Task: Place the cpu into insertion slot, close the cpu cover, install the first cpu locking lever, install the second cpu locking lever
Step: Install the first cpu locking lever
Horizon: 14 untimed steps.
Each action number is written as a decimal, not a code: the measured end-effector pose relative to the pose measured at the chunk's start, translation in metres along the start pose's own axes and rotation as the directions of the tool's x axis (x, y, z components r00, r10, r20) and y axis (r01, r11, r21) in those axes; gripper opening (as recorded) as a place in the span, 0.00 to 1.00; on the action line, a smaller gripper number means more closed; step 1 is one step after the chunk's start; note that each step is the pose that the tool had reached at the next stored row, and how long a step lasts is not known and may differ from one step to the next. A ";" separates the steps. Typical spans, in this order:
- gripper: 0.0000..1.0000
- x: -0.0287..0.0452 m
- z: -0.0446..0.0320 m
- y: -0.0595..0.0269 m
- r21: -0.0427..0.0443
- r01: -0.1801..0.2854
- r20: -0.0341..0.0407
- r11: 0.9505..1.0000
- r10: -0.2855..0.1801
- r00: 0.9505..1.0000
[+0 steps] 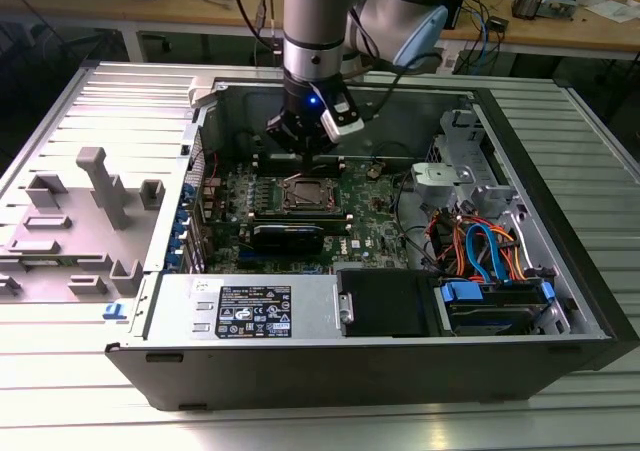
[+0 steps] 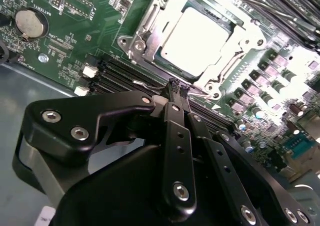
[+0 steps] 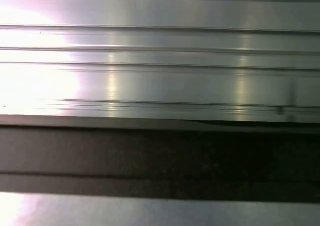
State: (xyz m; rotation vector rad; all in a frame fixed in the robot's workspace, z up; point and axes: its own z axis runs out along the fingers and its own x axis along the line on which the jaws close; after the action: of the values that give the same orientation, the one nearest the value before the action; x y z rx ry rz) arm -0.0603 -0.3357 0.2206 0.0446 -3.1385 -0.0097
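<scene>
In insertion slot (image 2: 144, 34) — one cpu (image 2: 197, 38), tool (image 2: 179, 88) near

- cpu (image 2: 197, 38): flat square chip, silver-grey top, glaring bright in second wrist view. Lies level, seated inside insertion slot (image 2: 134, 46).
- insertion slot: square socket, silver metal rim, screws at corners, dark band showing around chip. Sits near middle of green motherboard (image 2: 100, 30).
- cpu cover (image 2: 234, 33): thin silver frame plate, appears lowered flat around chip, chip top showing through its window.
- locking lever (image 2: 150, 87): thin steel wire rod along one socket edge, low over motherboard. Latched or not: cannot tell.
</scene>
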 end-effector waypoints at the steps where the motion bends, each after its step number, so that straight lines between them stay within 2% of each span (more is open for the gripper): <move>1: 0.11 -0.0008 0.0007 0.0000 0.000 0.000 0.000 1.000 0.000 1.000; 8: 0.11 -0.0107 0.0049 0.0001 0.000 0.000 -0.001 1.000 0.000 1.000; 13: 0.11 -0.0144 0.0081 0.0003 0.000 0.000 -0.001 1.000 0.000 1.000; 14: 0.11 -0.0145 0.0082 0.0003 0.002 0.000 -0.001 1.000 0.000 1.000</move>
State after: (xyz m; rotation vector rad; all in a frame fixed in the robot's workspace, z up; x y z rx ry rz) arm -0.0458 -0.3350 0.2123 0.0443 -3.1371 -0.0061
